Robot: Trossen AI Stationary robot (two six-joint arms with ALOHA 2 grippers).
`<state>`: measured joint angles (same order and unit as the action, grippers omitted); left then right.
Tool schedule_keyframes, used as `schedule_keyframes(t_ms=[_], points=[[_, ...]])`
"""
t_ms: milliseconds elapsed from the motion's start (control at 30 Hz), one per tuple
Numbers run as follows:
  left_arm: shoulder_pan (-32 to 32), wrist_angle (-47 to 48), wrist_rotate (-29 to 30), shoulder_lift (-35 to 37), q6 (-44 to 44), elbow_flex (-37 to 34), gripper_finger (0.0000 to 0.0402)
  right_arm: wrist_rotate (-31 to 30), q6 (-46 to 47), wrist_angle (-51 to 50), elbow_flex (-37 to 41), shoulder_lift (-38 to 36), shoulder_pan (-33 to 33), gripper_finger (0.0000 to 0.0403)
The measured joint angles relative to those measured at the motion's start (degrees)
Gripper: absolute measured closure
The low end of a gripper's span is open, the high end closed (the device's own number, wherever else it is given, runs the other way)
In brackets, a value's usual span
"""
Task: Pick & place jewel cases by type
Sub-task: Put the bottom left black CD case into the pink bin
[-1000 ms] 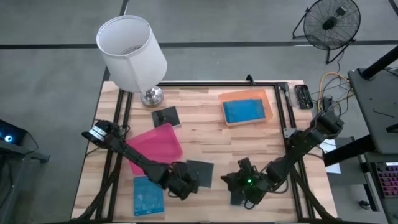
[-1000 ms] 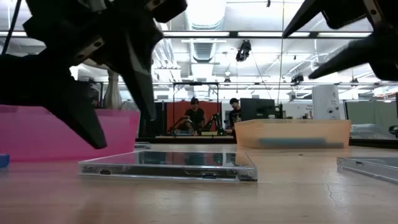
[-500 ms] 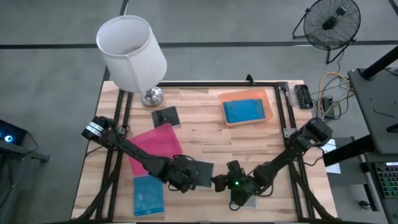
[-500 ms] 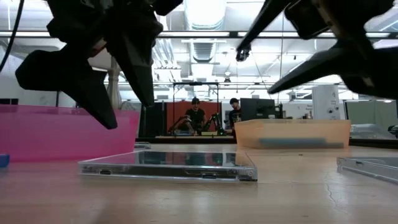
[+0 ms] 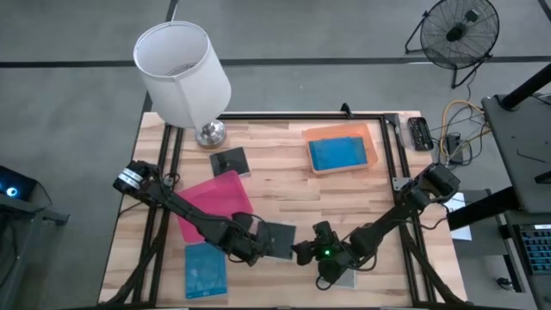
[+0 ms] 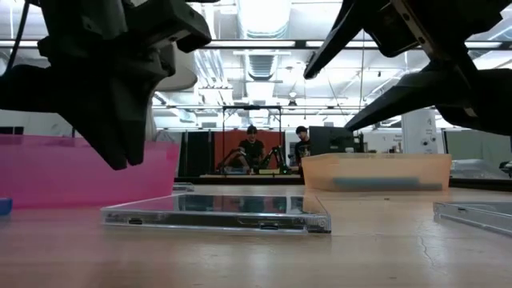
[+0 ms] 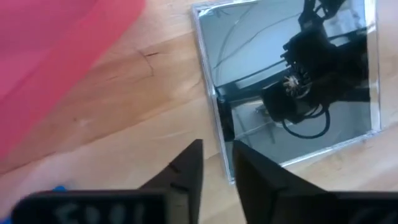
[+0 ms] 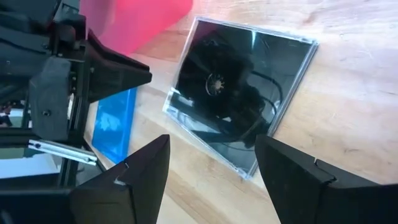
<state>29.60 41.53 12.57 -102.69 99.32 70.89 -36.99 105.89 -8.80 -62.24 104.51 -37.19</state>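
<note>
High view shows the left gripper (image 5: 250, 247) with fingers nearly pressed together at the edge of a dark jewel case (image 5: 275, 240) lying flat beside the pink tray (image 5: 215, 204), right gripper (image 5: 303, 252) spread opposite, with the left one moving away from the case.

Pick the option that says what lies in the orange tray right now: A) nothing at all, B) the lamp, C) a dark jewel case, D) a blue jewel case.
D: the high view shows a blue jewel case lying flat inside the orange tray near the table's far right; the dark cases lie on the bare wood elsewhere.
</note>
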Motion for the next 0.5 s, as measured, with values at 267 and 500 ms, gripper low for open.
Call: schedule_keyframes(t_ms=[267,500], points=[[3.5,0.1,0.4,0.8,9.4,0.0,0.0401,1.9,-2.8,-0.4,0.0,-0.1,0.0,0.0172],[6.0,-0.2,1.1,1.1,19.6,0.0,0.0401,2.6,-5.5,-1.7,0.1,-0.2,0.0,0.0172]])
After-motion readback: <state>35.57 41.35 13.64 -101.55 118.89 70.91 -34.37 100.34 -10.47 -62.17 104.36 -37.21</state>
